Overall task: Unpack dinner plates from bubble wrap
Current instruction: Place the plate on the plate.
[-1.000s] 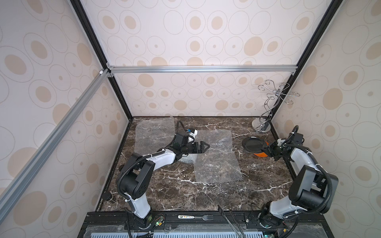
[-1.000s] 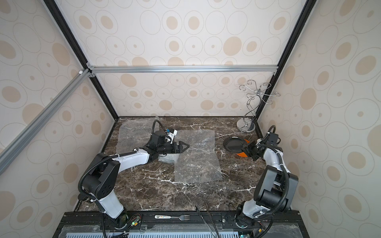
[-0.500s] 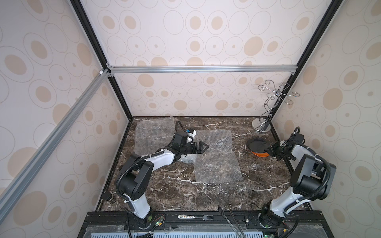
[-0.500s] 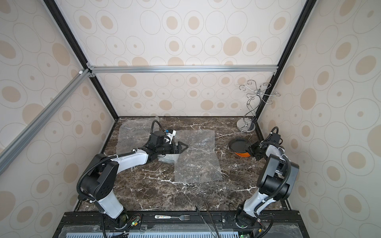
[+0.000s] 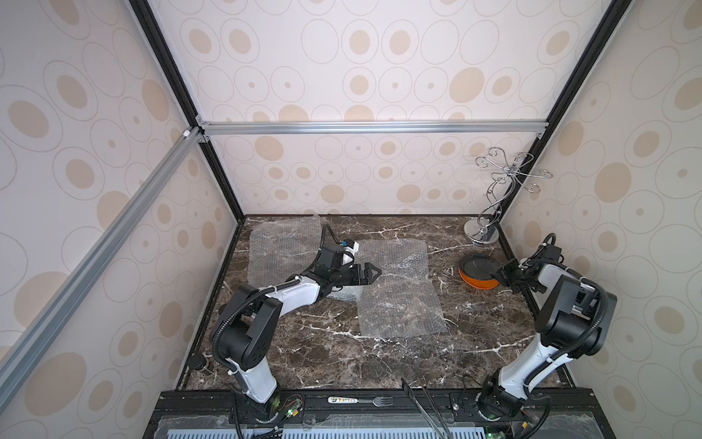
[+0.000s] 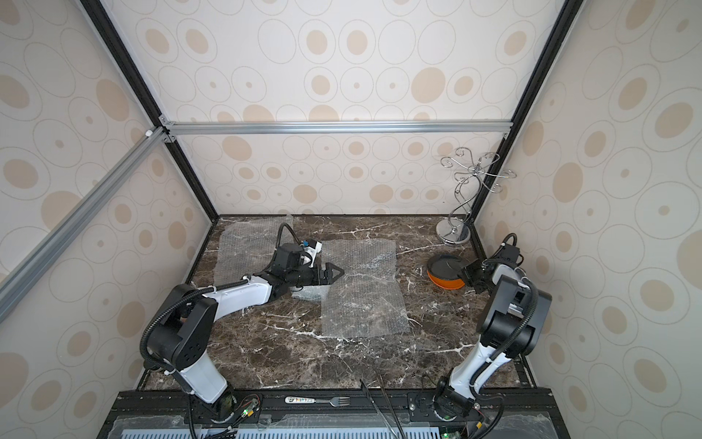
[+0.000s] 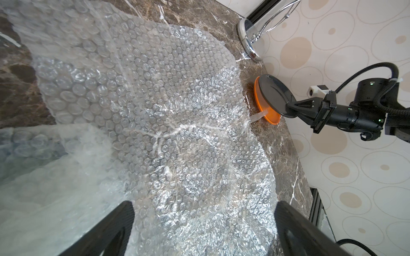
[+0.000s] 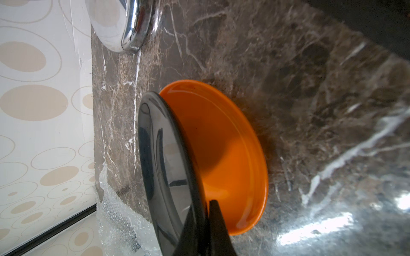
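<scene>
A dark grey dinner plate (image 5: 478, 263) (image 8: 159, 166) hangs tilted over the bright orange dinner plate (image 5: 479, 284) (image 8: 221, 144), which lies on the marble at the right. My right gripper (image 5: 499, 275) (image 8: 206, 207) is shut on the grey plate's rim. My left gripper (image 5: 370, 274) (image 7: 204, 221) stands open, empty, low over a flat sheet of bubble wrap (image 5: 399, 296) (image 7: 155, 110) in the middle. Both plates (image 7: 274, 95) show beyond it in the left wrist view. A second sheet (image 5: 283, 247) lies at the back left. A crumpled bubble wrap bundle (image 5: 343, 294) sits under the left wrist; its contents are hidden.
A chrome wire stand (image 5: 481, 235) (image 8: 124, 22) rises in the back right corner, close behind the plates. A fork (image 5: 361, 400) and tongs (image 5: 425, 406) lie on the front ledge. Walls close in on three sides, the right one near my right arm.
My right arm has carried the grey plate to the right, from beside the orange plate to over it. The left gripper has drawn back slightly and stays open.
</scene>
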Motion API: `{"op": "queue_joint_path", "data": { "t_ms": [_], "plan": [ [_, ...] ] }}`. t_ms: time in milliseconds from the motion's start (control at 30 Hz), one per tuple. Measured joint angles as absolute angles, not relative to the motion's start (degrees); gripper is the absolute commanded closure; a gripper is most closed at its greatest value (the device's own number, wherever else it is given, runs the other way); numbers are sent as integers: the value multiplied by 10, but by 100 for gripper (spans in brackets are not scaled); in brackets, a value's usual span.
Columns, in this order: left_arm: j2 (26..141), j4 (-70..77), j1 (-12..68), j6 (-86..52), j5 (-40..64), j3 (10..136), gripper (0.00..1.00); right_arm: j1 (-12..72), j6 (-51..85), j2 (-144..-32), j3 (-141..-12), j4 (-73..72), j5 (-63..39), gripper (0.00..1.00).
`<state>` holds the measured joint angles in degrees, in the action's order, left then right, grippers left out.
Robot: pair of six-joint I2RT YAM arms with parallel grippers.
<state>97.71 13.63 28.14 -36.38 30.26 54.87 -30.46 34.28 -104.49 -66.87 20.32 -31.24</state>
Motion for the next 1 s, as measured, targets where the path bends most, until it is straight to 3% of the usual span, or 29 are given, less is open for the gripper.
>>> {"op": "queue_joint_path", "data": {
  "t_ms": [167,567,1000],
  "plan": [
    [959,116,281,-361,289,543,0,-305,343,-1058,-670,199,-313,91],
    [941,81,280,-346,258,532,0,-305,327,-1042,-656,210,-285,56],
    [892,46,280,-335,210,506,0,-304,282,-906,-613,255,-239,48]
  ]
}}
